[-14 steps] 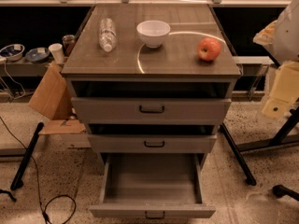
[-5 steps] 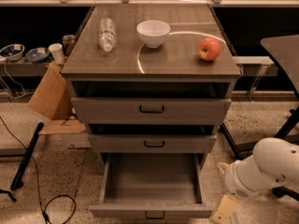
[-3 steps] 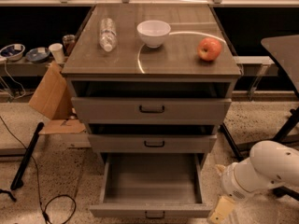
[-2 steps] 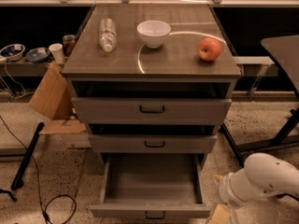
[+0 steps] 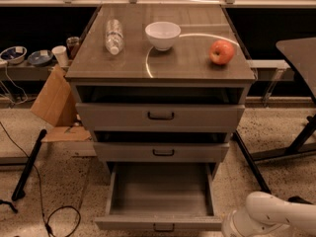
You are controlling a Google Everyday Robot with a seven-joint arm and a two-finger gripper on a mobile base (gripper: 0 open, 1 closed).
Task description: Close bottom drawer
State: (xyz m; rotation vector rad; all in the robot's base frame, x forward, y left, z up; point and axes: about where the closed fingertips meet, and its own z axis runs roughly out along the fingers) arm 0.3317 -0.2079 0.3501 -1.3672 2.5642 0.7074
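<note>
The bottom drawer (image 5: 160,191) is pulled far out of the grey cabinet; its plain grey box is empty and its low front with a small black handle (image 5: 163,227) sits at the frame's bottom edge. The middle drawer (image 5: 162,152) and the top drawer (image 5: 160,116) stand slightly out. My white arm (image 5: 269,217) shows at the bottom right, just right of the bottom drawer's front corner. The gripper itself is below the frame, out of view.
On the cabinet top stand a white bowl (image 5: 162,34), a lying plastic bottle (image 5: 113,35) and a red apple (image 5: 221,52). A cardboard box (image 5: 53,102) and black cables (image 5: 59,220) lie on the floor at left. A black table leg (image 5: 252,161) slants at right.
My arm came in from the right and has sunk lower at the bottom right, beside the bottom drawer's front. The drawers and the things on top have not moved.
</note>
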